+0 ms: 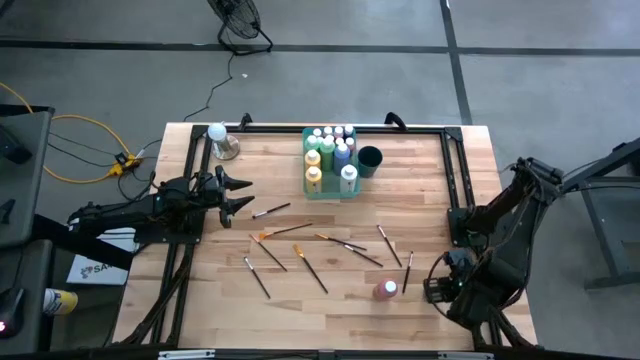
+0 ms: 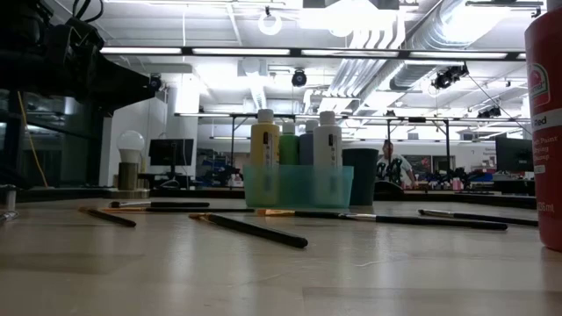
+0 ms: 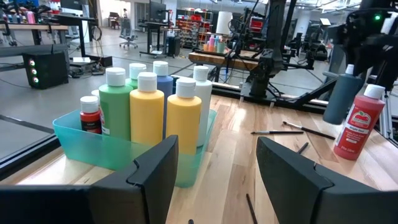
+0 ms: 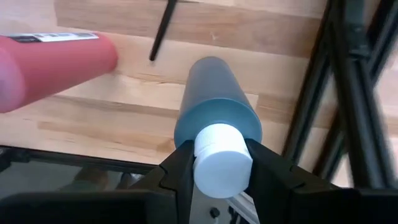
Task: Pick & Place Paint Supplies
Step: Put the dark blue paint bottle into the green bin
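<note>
right gripper [image 4: 217, 163] clamped on blue-grey bottle's [image 4: 214, 102] white cap, bottle's long axis pointing straight away from the wrist.

Scattered paintbrushes [image 1: 311, 273] clutter mid-table; bare wood lies left of the bottle tray [image 1: 312, 190].

A translucent teal plastic bin [image 2: 297, 187] holding white-capped paint bottles, yellow [image 2: 264, 145], green [image 2: 289, 147] and white [image 2: 327, 145], stands at the middle of the pale wooden table [image 2: 263, 272]. A dark cylindrical cup [image 2: 360, 175] sits just beside it. Thin dark-handled paintbrushes [image 2: 255, 230] lie scattered in front. A large red paint bottle [image 2: 546, 123] looms at the right edge; a clear object with a white ball top [image 2: 130, 160] stands far left.
</note>
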Controlling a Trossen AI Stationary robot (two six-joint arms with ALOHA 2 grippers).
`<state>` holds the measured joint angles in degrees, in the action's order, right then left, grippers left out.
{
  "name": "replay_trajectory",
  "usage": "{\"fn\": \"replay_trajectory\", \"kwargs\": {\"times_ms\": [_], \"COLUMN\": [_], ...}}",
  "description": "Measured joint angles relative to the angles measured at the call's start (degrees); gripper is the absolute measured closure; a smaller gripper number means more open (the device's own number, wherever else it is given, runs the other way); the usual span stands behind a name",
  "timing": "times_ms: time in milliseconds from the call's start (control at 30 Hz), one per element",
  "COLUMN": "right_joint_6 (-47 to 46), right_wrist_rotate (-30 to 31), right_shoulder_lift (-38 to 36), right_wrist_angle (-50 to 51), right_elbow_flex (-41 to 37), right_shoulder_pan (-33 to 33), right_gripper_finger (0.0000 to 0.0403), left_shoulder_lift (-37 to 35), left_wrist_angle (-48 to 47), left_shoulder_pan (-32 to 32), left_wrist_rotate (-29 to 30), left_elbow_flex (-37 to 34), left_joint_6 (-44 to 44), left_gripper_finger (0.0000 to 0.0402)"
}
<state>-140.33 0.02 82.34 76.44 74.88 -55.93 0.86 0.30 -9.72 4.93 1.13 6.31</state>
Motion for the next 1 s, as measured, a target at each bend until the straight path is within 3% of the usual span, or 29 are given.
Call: {"fn": "replay_trajectory", "kwargs": {"times_ms": [267, 433, 767, 1000], "right_joint_6": [5.92, 16.06, 44.37, 73.15], "right_wrist_rotate": [4.43, 8.89, 13.32, 13.25], "right_shoulder_lift": [-5.98, -10.24, -14.61, -11.36], "right_wrist_angle": [9.78, 13.48, 13.5, 7.24], "right_elbow_flex": [2.28, 4.31, 8.49, 13.99], "right_shoulder_pan": [5.3, 14.32, 37.64, 54.45], "right_gripper_finger": [0.0288, 0.0288, 0.0288, 0.0288], "left_shoulder_lift": [0.02, 0.0, 0.0, 0.02], "left_wrist_angle": [0.0, 0.0, 0.0, 0.0], "left_shoulder_pan": [-0.01, 0.0, 0.0, 0.0], "left_wrist_rotate": [0.0, 0.0, 0.0, 0.0], "left_elbow_flex": [0.0, 0.0, 0.0, 0.0], "left_joint_6": [0.0, 0.0, 0.0, 0.0], "left_gripper_finger": [0.019, 0.019, 0.019, 0.019]}}
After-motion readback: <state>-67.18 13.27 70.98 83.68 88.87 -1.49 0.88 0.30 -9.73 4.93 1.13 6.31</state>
